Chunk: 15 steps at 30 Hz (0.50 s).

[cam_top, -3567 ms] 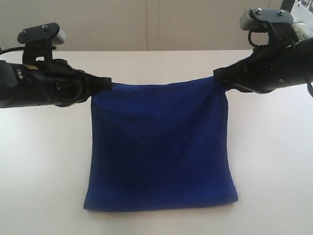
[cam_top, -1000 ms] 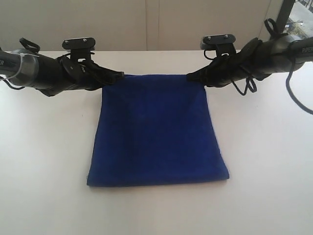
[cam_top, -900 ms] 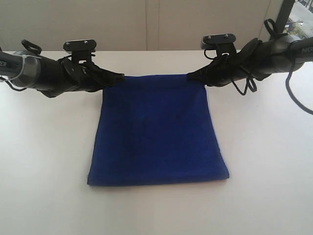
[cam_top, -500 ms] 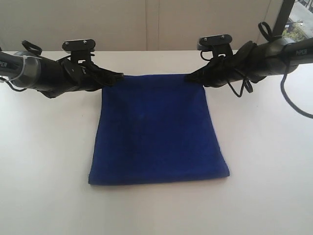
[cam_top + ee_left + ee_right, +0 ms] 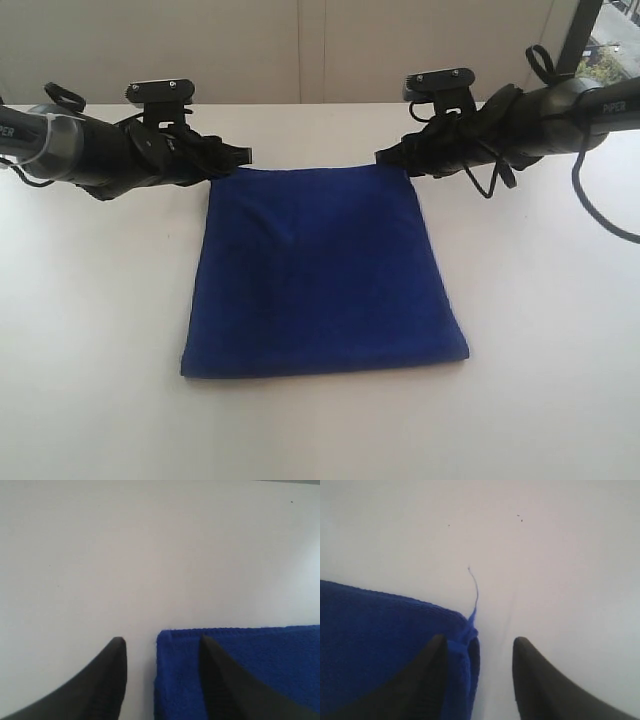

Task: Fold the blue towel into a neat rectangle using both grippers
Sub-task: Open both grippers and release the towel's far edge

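Left claw (image 5: 162, 639) and right claw (image 5: 480, 638) wide at blue towel (image 5: 320, 270) corners on white table (image 5: 90, 340)

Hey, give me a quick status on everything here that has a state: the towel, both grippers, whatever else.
blue towel: lying flat on the table, roughly rectangular, held by neither gripper.
left gripper: open, fingers straddling one far corner of the towel.
right gripper: open, fingers straddling the other far corner.
loose thread: trailing from that corner onto the table.
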Each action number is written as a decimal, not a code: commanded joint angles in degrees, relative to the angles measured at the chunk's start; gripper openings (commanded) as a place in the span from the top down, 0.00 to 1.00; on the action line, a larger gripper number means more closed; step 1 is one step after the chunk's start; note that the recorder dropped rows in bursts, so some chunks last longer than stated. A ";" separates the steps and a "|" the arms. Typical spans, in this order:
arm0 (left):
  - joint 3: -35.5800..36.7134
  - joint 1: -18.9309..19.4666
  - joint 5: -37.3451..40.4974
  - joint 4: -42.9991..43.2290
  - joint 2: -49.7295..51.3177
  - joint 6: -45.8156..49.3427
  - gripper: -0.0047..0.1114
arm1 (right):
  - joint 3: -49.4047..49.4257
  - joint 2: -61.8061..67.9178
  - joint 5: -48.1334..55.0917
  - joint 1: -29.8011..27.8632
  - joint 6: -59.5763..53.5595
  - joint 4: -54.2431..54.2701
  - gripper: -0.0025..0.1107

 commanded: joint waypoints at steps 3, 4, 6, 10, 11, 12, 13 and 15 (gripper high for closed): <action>-0.17 0.38 3.52 -0.54 -1.92 3.63 0.52 | -0.23 -1.97 2.40 -0.11 1.70 0.07 0.62; -0.17 0.59 5.94 -0.54 -3.11 4.69 0.52 | -0.23 -2.94 3.64 -0.12 1.84 0.07 0.63; -0.17 0.93 10.70 -0.54 -5.19 6.05 0.53 | -0.23 -5.04 6.37 -0.49 1.96 0.07 0.67; -0.17 2.06 24.58 -0.54 -9.15 6.80 0.66 | -0.23 -7.90 12.03 -1.00 2.11 -0.07 0.85; -0.17 2.06 27.87 -0.54 -9.53 6.80 0.70 | -0.40 -8.03 13.47 -1.00 2.11 -0.07 0.90; -0.17 2.06 30.56 -0.44 -9.66 7.44 0.76 | -0.83 -8.03 15.24 -1.00 2.11 -0.07 0.96; -0.17 2.06 32.23 -0.44 -9.66 7.70 0.81 | -1.36 -7.75 16.98 -1.00 2.11 -0.07 0.98; -0.17 1.96 35.90 -0.56 -8.75 7.41 0.96 | -3.63 -5.96 22.08 -1.00 3.02 -0.07 0.98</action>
